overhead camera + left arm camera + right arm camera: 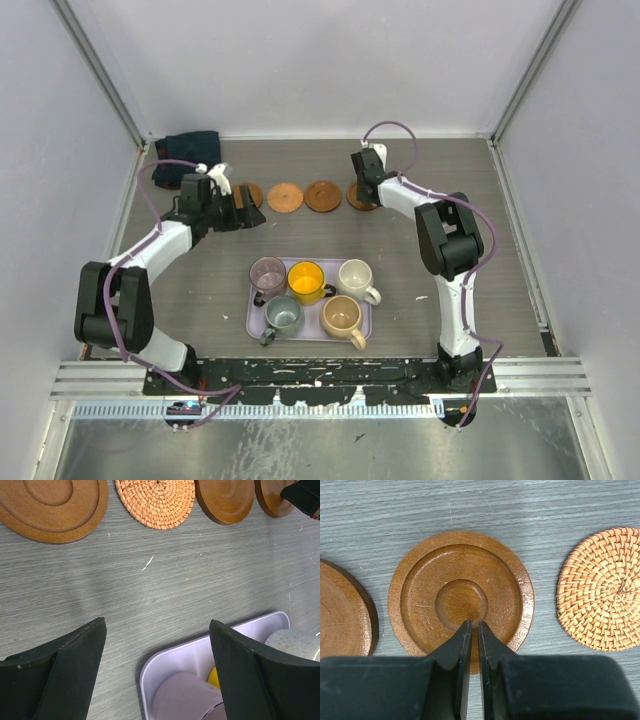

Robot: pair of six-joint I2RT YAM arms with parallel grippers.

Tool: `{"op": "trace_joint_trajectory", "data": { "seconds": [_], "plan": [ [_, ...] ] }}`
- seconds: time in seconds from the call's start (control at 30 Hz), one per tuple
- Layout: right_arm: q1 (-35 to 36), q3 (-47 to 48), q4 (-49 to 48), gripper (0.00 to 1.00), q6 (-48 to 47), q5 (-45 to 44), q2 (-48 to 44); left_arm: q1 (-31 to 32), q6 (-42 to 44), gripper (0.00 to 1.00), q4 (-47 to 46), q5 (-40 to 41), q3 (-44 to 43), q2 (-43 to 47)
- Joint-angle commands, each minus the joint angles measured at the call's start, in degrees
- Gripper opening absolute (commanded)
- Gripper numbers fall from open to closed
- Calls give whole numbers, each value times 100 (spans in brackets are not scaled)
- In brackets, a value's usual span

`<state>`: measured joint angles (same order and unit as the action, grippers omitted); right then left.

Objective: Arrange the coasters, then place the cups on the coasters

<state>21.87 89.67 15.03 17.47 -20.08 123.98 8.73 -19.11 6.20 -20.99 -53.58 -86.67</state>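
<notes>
The coasters [285, 197] line the upper middle of the table [200, 290]. The cups [305, 280] sit on the central tray [309, 327]. The left hand [156, 630] is spread and empty. The right hand [474, 626] is pressed together over a wooden coaster [461, 595].

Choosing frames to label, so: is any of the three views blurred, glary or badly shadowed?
Top view: soft even light, no glare, yellow cup crisp. Left wrist: woven coaster and table grain sharp, left gripper nearly featureless black. Right wrist: wooden coaster sharp, right gripper likewise dark.

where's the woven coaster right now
Top view: the woven coaster sits second from left in the far row, between two darker wooden coasters, beyond the tray.
</notes>
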Motion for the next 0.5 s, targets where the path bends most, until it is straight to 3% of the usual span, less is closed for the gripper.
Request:
{"op": "trace_joint_trajectory", "data": {
  "seconds": [0.0,0.27,0.47],
  "plan": [
    [-27,55,216,16,-27,-104,-140,41,-37,86,-286,-61,-214,28],
    [-34,1244,545,16,-270,-191,-107,36,38,87,-244,2,-210,132],
    [-17,1631,535,16,-231,403,-232,41,39,87,-224,4,-206,185]
  ]
}}
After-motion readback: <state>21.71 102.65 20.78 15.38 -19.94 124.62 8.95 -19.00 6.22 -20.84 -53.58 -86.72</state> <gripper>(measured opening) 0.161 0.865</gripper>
